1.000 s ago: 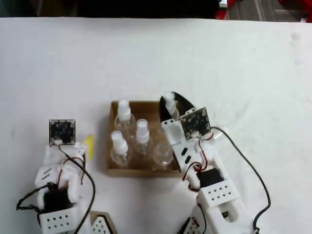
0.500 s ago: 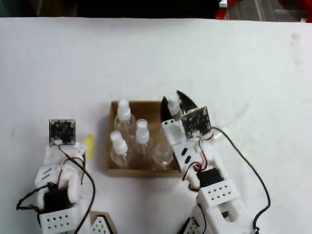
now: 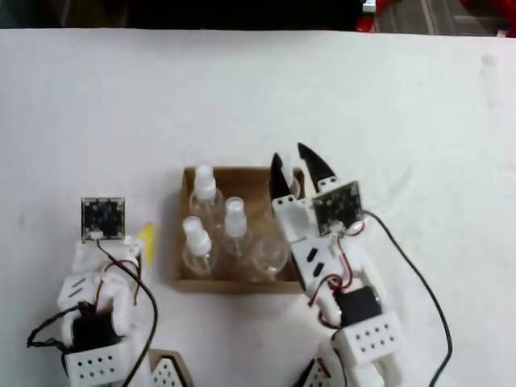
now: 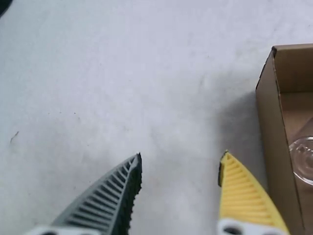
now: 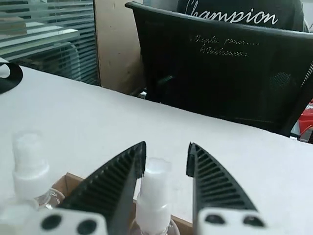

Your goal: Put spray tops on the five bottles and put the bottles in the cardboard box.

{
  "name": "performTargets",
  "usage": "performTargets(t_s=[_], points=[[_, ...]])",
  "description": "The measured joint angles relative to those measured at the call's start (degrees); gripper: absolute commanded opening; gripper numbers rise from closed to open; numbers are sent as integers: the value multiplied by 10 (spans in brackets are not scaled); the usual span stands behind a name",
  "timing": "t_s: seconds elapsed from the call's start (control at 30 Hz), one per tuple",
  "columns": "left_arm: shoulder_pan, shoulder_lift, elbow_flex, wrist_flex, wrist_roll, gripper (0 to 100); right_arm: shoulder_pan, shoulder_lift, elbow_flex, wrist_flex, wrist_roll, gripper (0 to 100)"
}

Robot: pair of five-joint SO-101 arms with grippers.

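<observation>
- On the white table (image 3: pixel 242 97), a cardboard box (image 3: pixel 184 234) is seen between the two arms, open side up.
- Three bottles with white spray tops are seen upright in the box's left half: one at the far left corner (image 3: pixel 204 190), one toward the middle (image 3: pixel 235 219), and one by the near left wall (image 3: pixel 196 239).
- A fourth clear bottle (image 3: pixel 271 253) is seen in the near right part of the box; its top cannot be made out.
- The right gripper (image 3: pixel 288 151) is held over the far right corner of the box with its black fingers spread apart.
- In the right wrist view, the right gripper (image 5: pixel 167 145) is shown parted, with a fifth bottle (image 5: pixel 153 193) standing upright between the fingers, its spray top fitted. One finger is just beside the top; contact cannot be told.
- Another capped bottle (image 5: pixel 30 165) is shown to one side in the same view, inside the box.
- The left gripper (image 4: pixel 181 154) is held above bare table just beside the box's outer wall (image 4: pixel 274 147), its grey and yellow fingers wide apart with nothing between them.
- A clear bottle's rounded edge (image 4: pixel 303 157) is glimpsed inside the box in the left wrist view.
</observation>
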Motion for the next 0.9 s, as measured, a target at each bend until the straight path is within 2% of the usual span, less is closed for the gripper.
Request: performTargets(t_s=[0.1, 0.2, 0.4, 0.43, 0.53, 0.67, 0.83, 0.9], points=[[0, 0, 0, 0, 0, 242, 0, -53, -55, 120, -41, 116], [0, 0, 0, 0, 0, 242, 18, -87, -112, 211, -48, 116], [0, 0, 0, 0, 0, 242, 121, -103, -156, 304, -46, 116], [0, 0, 0, 0, 0, 242, 136, -104, -156, 324, -25, 116], [0, 0, 0, 0, 0, 242, 181, -98, -155, 377, 81, 116], [0, 0, 0, 0, 0, 242, 273, -105, -109, 409, 275, 116], [0, 0, 0, 0, 0, 242, 354, -98, 13, 364, 504, 114], [0, 0, 0, 0, 0, 242, 375, -98, 42, 339, 562, 115]])
